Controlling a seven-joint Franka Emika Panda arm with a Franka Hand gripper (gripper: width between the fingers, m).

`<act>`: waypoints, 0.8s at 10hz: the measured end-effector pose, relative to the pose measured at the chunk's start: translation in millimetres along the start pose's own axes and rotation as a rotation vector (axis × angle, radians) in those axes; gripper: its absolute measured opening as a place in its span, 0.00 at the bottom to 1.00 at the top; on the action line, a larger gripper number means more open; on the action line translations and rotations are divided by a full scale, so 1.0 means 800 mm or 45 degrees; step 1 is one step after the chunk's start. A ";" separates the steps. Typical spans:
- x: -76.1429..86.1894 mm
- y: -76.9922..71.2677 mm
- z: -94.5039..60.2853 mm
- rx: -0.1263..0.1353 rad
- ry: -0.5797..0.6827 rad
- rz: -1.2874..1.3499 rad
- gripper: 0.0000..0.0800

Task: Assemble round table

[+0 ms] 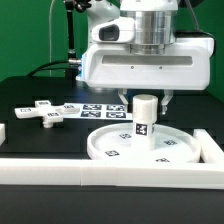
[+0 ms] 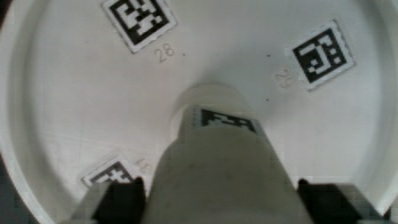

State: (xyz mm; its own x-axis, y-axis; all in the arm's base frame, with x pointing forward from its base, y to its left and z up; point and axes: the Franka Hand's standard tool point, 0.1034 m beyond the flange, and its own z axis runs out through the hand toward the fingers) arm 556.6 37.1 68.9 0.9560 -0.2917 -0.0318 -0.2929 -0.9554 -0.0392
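1. The post [image 1: 144, 122] stands upright at the middle of the round disc [image 1: 108, 147], which lies on the tabletop [image 1: 40, 142]. The cross-shaped foot [image 1: 45, 113] lies well apart, toward the exterior view's left.
2. The jaws of the gripper [image 1: 144, 101] straddle the post's top and look closed on it, with no gap on either side.
3. We judge that closing off-centre or drifting sideways could tilt the post or topple it. We cannot tell how firmly it is seated.
4. We count one disc, one post, one foot, one gripper and one marker board [image 1: 100, 108].
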 end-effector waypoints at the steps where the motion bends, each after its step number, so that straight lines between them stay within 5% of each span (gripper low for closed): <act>1: -0.001 0.000 0.000 0.011 -0.005 0.138 0.51; 8: -0.004 -0.004 0.001 0.063 -0.044 0.851 0.51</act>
State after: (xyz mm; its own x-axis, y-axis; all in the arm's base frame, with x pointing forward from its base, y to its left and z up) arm 554.8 41.2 68.7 0.5681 -0.8173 -0.0968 -0.8228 -0.5665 -0.0457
